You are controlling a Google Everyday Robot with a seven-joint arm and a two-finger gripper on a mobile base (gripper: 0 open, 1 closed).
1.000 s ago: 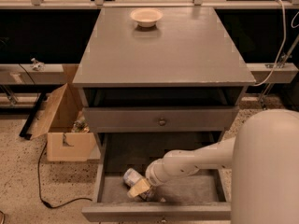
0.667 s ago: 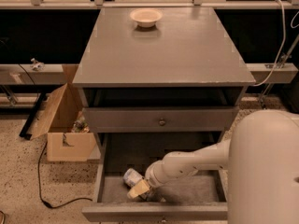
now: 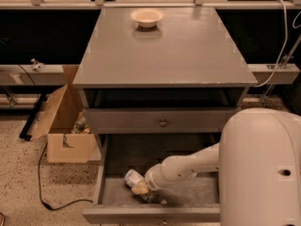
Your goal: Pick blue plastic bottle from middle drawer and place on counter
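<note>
The middle drawer (image 3: 193, 192) is pulled open below the counter (image 3: 169, 51). The blue plastic bottle (image 3: 133, 178) lies on the drawer floor at the front left, its pale label showing. My white arm reaches down into the drawer from the right. My gripper (image 3: 143, 189) is at the bottle, just to its right and in front of it, touching or nearly touching it. A yellowish part sits at the gripper's tip. The cream bowl (image 3: 147, 17) stands at the back of the counter.
A closed grey drawer front with a round metal knob (image 3: 162, 123) sits above the open drawer. An open cardboard box (image 3: 63, 126) stands on the floor to the left, with a black cable (image 3: 42, 192) beside it. My white body (image 3: 261, 168) fills the lower right.
The arm has barely moved; the gripper stays at the bottle in the drawer's front left. The bottle lies in the same place.
</note>
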